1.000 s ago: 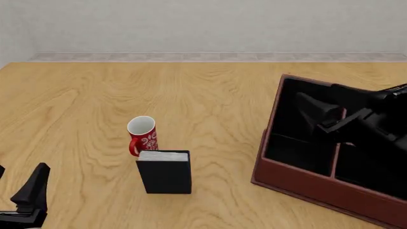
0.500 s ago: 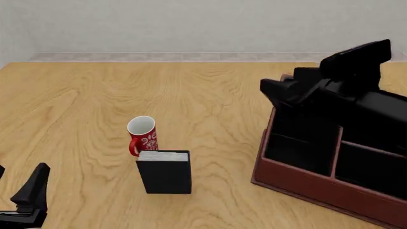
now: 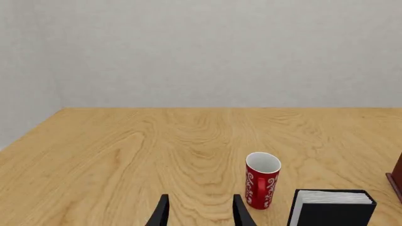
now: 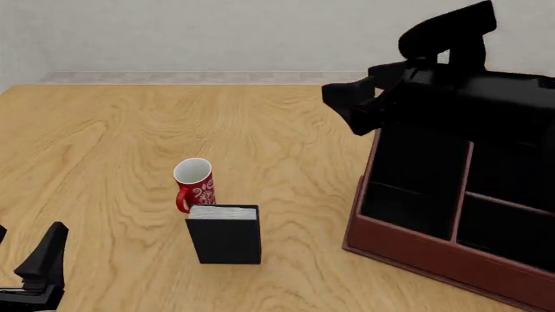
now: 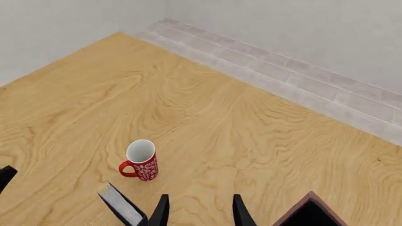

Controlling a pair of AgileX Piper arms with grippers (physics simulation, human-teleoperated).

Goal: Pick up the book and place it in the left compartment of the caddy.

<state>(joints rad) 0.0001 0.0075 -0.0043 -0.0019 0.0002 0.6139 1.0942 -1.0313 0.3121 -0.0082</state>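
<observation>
Standing upright on the wooden table (image 4: 286, 130), the plain black hardcover book (image 4: 225, 233) with white page edge sat just before a red mug (image 4: 194, 184), well left of the reddish-brown caddy (image 4: 416, 250). It looked stiff and light, best pinched across its covers. The right gripper (image 5: 197, 212) hovered high with fingers parted; the left gripper (image 3: 198, 213) waited low, likewise spread.

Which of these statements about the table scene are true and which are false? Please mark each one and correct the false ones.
1. The book stands upright on the table. True.
2. The book is already inside the caddy. False: it stands on the table, apart from the caddy.
3. The red mug stands just behind the book in the front view. True.
4. The right gripper holds the book. False: it is open, in the air near the caddy's far left corner, holding nothing.
5. The mug lies on its side. False: it is upright with its opening up.
</observation>
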